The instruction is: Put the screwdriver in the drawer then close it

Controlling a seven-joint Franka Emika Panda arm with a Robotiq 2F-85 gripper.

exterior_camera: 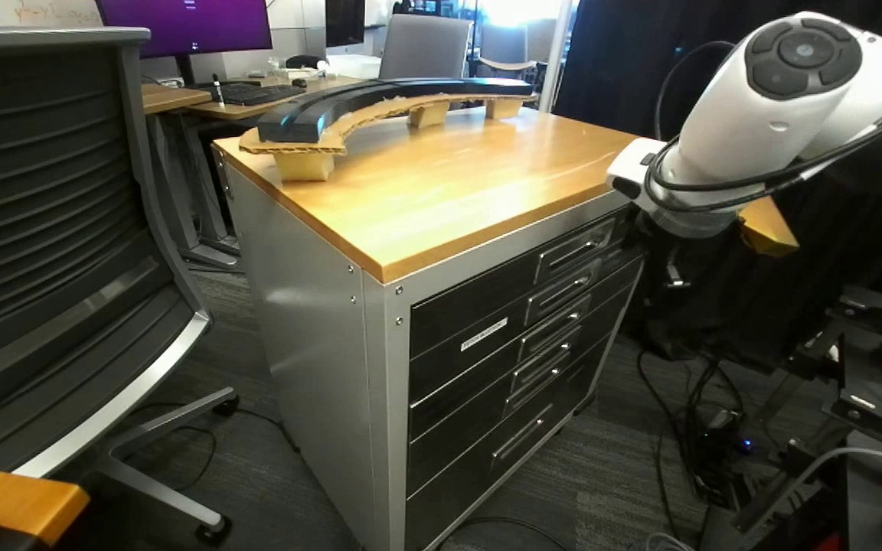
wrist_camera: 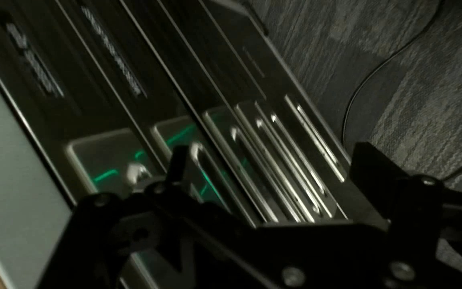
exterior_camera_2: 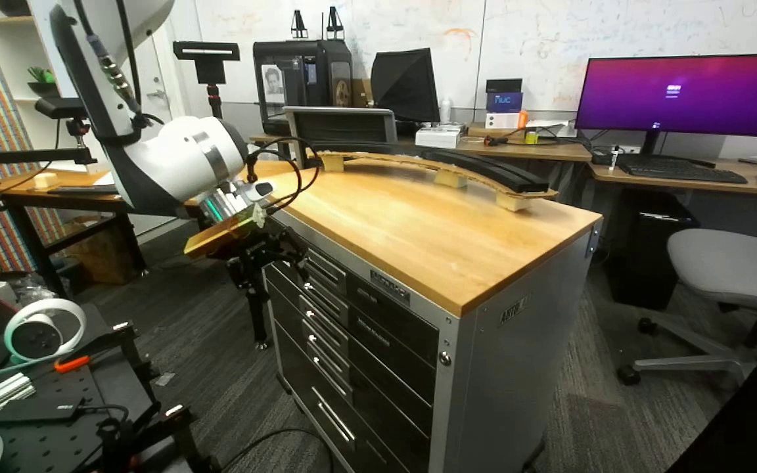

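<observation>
Can't find screwdriver in any view: not in sight on table [exterior_camera: 472,172], not btwn fingers [wrist_camera: 371,172]. Poss. inside topmost drawer [exterior_camera_2: 405,324], but can't confirm w/ front flush in both exterior views. Read fingers as spread wide apart in wrist view, w/ nothing visible in gap. Place them just outside table's front edge, lower than top surface, well apart from near front corner in both exterior views.

Hinge coming move on bar handle [exterior_camera: 575,253] of topmost drawer. In wrist view, find it left of gap, mostly hidden behind finger on that side; can't tell touching from apart. Long axis: parallel to table's front edge, hence slantwise to line btwn fingers. Only 1 Panda arm [exterior_camera_2: 181,157] in view, hence no choice of nearer one.

Judge stage as prob. last, w/ drawer already closed & screwdriver presumably in; alt. as v. early, w/ drawer not yet pulled. If done: back off straight outward from front edge, keeping fingers clear of bar handle. If not: hook bar handle & pull square to front edge, then fetch screwdriver. Beware snagging bar handle on retreat & dragging drawer out; also beware lifting too soon, close to table's front edge. Leave alone curved black strip [exterior_camera_2: 497,172] along table's back edge, well apart from fingers & prob. no hindrance.
</observation>
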